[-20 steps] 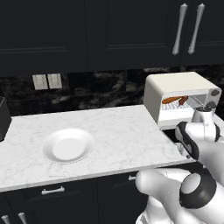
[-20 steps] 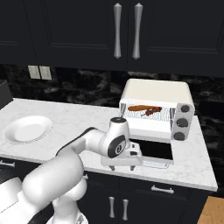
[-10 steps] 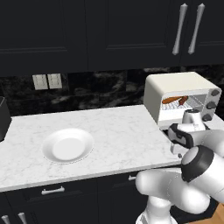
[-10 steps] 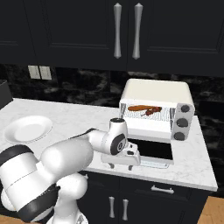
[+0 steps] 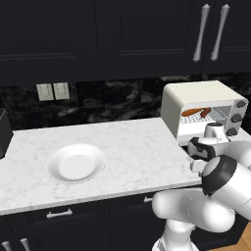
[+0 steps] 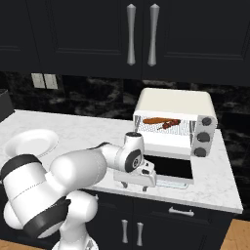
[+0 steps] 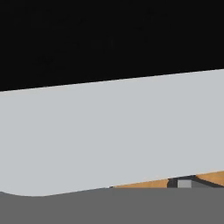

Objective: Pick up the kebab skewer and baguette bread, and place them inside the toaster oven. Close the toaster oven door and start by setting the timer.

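Marble tabletop (image 6: 93, 134), food loaded, toaster oven door (image 6: 168, 168) hanging open.
Hovering gripper (image 6: 136, 178), spread wide, needing to lift that door shut.

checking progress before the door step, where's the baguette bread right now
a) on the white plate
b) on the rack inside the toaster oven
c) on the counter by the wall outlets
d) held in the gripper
b: the baguette bread lies on the wire rack inside the toaster oven beside the kebab skewer, while the white plate holds nothing.
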